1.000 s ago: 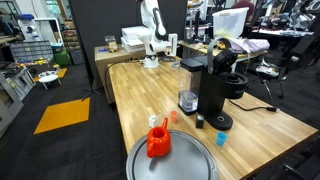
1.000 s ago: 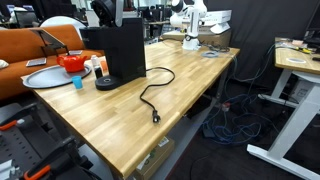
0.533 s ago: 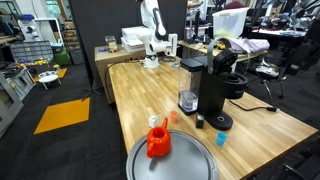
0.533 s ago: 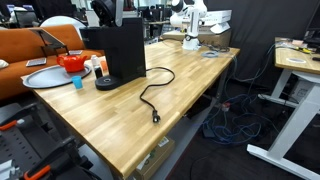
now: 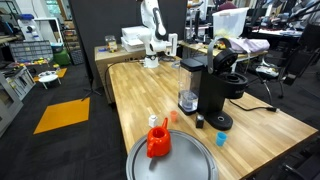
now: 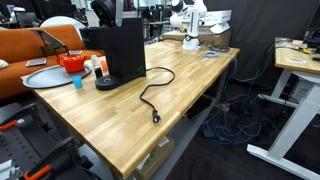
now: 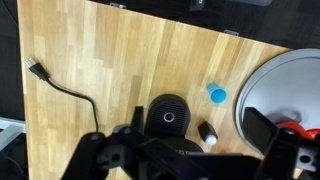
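My gripper point(image 7: 197, 138) is open, its two dark fingers spread wide at the bottom of the wrist view with nothing between them. It hangs above the wooden table point(image 5: 135, 95), near the coffee machine. Beyond the jaws the wrist view shows the black coffee machine's round base point(image 7: 168, 115), a small dark bottle point(image 7: 207, 133), a blue cup point(image 7: 216, 95) and a silver tray point(image 7: 265, 85) with a red object point(image 7: 295, 130) on it.
A black power cable point(image 7: 60, 85) point(image 6: 150, 95) snakes over the table from the coffee machine point(image 5: 215, 85) point(image 6: 122, 50). A clear jug point(image 5: 188, 85) stands beside the machine. The tray point(image 5: 190, 165) with the red object point(image 5: 158, 142) lies at one end of the table. Desks and boxes surround it.
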`<state>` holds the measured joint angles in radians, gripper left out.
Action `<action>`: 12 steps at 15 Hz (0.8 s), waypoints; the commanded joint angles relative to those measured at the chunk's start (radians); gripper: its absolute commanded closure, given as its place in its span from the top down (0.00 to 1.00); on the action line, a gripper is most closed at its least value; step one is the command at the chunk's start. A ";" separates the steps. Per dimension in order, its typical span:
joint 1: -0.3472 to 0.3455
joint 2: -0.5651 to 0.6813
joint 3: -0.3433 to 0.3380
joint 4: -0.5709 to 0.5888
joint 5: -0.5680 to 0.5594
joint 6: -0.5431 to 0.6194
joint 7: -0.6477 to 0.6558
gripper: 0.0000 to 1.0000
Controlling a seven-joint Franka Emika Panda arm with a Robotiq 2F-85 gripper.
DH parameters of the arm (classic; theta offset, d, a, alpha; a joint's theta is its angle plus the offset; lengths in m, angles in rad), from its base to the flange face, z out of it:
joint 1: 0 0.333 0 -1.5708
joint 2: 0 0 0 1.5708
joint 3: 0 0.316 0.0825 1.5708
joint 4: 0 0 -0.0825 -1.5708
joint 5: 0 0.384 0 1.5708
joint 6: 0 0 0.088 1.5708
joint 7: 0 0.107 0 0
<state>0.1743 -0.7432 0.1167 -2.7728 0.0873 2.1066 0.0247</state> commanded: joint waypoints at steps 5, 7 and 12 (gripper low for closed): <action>-0.004 0.000 0.000 0.002 0.001 -0.003 -0.001 1.00; 0.002 0.005 0.001 0.006 0.010 0.006 0.003 1.00; 0.104 0.074 0.080 0.036 0.069 0.136 0.018 1.00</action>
<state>0.2276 -0.7295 0.1582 -2.7666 0.1187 2.1760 0.0315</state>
